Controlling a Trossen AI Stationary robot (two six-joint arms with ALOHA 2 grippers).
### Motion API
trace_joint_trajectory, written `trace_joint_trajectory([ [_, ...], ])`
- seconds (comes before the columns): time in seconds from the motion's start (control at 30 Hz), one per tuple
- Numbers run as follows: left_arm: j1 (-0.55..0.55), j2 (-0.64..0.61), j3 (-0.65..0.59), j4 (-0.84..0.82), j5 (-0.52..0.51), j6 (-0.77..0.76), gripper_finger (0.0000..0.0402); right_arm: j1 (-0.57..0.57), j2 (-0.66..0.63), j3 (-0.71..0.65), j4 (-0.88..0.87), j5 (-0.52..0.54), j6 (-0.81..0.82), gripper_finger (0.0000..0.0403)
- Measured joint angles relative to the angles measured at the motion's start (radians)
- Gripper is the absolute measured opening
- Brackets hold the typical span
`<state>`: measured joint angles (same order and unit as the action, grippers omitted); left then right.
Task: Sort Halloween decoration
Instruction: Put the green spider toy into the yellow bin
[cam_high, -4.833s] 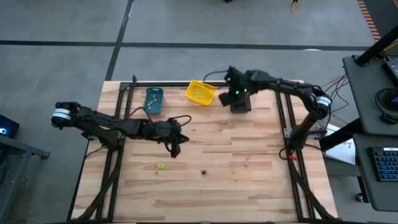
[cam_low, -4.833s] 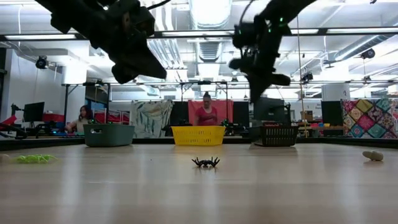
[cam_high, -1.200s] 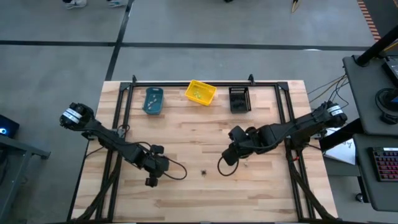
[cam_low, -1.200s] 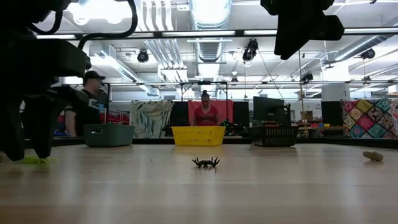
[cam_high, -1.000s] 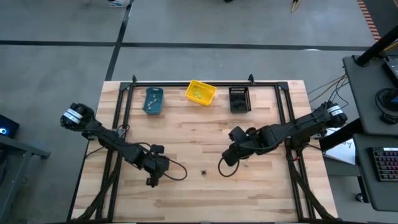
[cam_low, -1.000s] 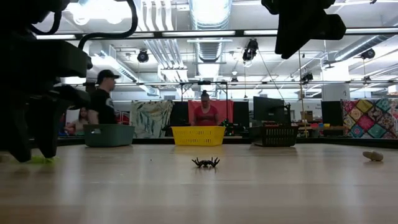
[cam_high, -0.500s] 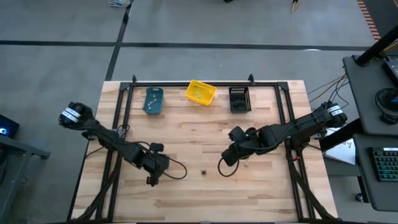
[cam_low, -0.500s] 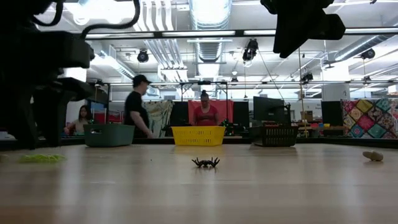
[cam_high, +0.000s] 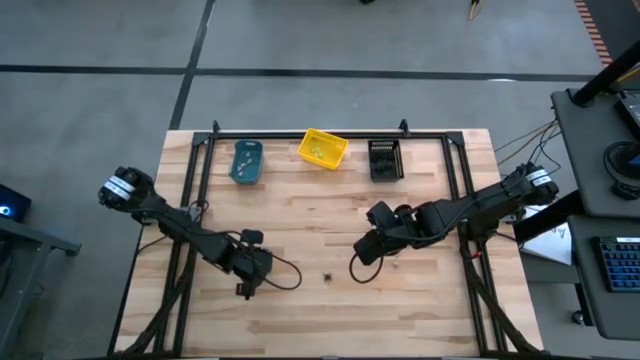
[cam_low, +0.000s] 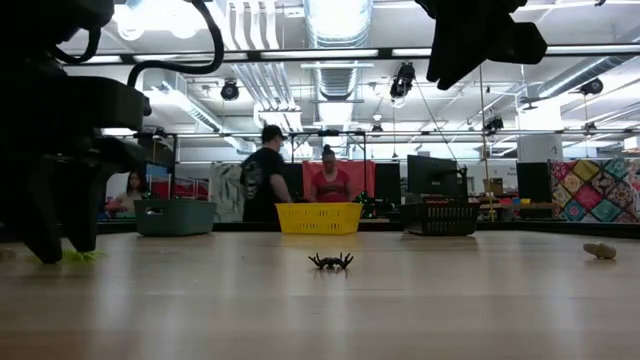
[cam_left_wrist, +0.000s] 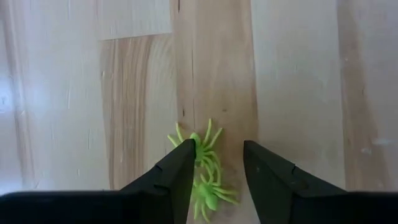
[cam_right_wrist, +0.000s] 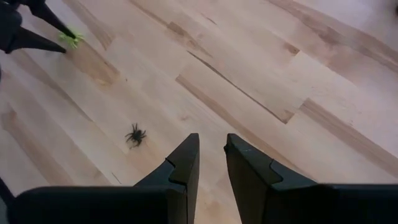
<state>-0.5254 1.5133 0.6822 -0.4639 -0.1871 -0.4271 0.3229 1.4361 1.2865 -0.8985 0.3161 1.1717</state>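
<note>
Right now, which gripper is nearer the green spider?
Left. The left gripper straddles the green spider on the table; the right gripper hangs farther off, nearer the black spider.

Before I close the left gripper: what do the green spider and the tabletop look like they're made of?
Green spider: probably soft molded plastic or rubber; uniform bright yellow-green, thin curved legs, no paint or shine visible. It lies between the left gripper's open fingers. Tabletop: wood planks joined edge to edge, pale with visible grain and darker strips, matte or lightly sealed.
</note>
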Motion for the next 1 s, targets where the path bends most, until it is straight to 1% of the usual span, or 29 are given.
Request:
trace_joint_trajectory([
  [0.17, 0.0, 0.017, 0.0, 0.004, -0.01, -0.013, 0.0101, 0.0, 0.0, 0.0, 0.015, 0.0, 0.0, 0.0073],
  [0.33, 0.001, 0.005, -0.003, 0.011, -0.036, -0.031, 0.0071, 0.0, 0.0, 0.0, 0.015, 0.002, -0.002, 0.0073],
  [0.53, 0.002, -0.005, -0.004, 0.03, -0.042, -0.031, 0.0009, 0.0, 0.0, 0.0, 0.016, 0.024, -0.004, 0.0073],
  [0.87, 0.005, -0.007, 0.05, 0.105, -0.037, -0.013, 0.0001, 0.0, 0.0, 0.0, 0.032, 0.026, -0.005, 0.0073],
  [1.0, 0.006, -0.008, 0.057, 0.109, -0.038, -0.012, 0.0, -0.01, 0.0, 0.0, 0.092, 0.025, -0.028, 0.0073],
])
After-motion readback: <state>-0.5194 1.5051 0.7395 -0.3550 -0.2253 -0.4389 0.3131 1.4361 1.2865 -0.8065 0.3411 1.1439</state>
